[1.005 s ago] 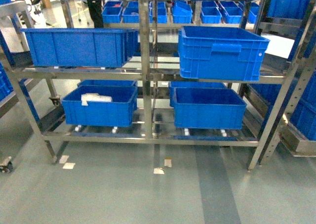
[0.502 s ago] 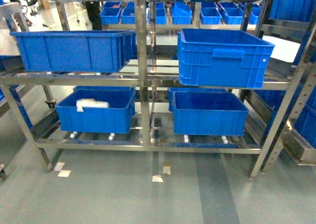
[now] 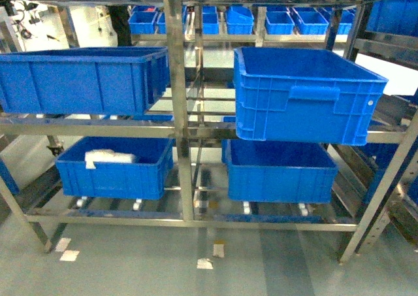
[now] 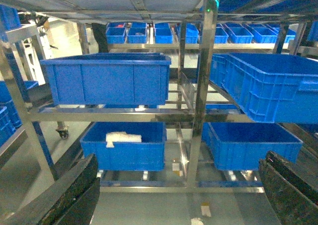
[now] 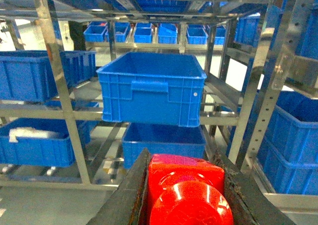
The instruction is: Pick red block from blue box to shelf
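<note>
The shelf (image 3: 179, 113) fills the head view, its shiny central upright splitting each tier into two bays, with grey floor (image 3: 130, 270) open in front of the lowest rail and a few paper scraps (image 3: 205, 263) lying there. On the middle tier the right crate (image 3: 304, 93) juts forward past the front rail and sits slightly skewed, while the left crate (image 3: 78, 80) sits further back; a gap stays open around the upright between them. Below, the lower-left crate (image 3: 114, 168) holds a white bundle (image 3: 108, 157), and the lower-right crate (image 3: 281, 172) shows only bare blue walls. Small blue bins (image 3: 238, 20) line a farther rack behind. Neither arm appears in the head view. The right wrist view alone shows the red block (image 5: 186, 190), glossy, its round stud facing the camera, clamped between the two dark fingers (image 5: 131, 190) of the right end effector (image 5: 186, 205), which is closed on it; the block hangs in front of the shelf, below and short of the jutting right crate. The left wrist view shows the left end effector (image 4: 181, 195) spread wide with nothing between its dark fingers (image 4: 74, 195), at the frame's lower corners, framing the lower-left crate and its white bundle. Blue boxes appear in every view.
</note>
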Available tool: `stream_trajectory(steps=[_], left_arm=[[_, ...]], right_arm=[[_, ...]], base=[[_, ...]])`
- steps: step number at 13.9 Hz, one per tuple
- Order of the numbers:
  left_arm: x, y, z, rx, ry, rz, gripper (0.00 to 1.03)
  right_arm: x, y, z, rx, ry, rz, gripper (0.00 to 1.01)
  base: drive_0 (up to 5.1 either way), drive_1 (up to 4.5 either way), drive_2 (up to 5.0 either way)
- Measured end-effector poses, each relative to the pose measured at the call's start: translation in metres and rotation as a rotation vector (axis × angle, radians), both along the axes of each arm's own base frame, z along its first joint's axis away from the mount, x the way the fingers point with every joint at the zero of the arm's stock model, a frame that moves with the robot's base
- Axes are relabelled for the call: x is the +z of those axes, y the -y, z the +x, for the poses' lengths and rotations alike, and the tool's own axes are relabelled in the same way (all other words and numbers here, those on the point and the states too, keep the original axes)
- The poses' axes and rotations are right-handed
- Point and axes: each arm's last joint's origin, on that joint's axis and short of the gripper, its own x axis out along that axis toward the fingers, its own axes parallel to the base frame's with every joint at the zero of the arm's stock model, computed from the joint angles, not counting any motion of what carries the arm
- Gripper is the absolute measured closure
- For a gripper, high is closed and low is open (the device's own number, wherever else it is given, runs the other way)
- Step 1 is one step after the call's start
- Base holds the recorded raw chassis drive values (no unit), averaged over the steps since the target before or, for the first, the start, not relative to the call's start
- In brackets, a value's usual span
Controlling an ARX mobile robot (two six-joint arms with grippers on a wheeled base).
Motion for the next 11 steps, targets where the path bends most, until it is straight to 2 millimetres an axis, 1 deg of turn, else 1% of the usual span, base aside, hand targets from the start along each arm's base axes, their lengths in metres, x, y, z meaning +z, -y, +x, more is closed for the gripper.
stream_trajectory(steps=[11], left_arm=[[0.0, 0.0, 0.0, 0.001, 0.0, 0.0, 0.05]], right_arm=[[0.0003, 0.0, 0.0, 0.0, 0.003, 0.0, 0.73]], base=[[0.0, 0.0, 0.0]])
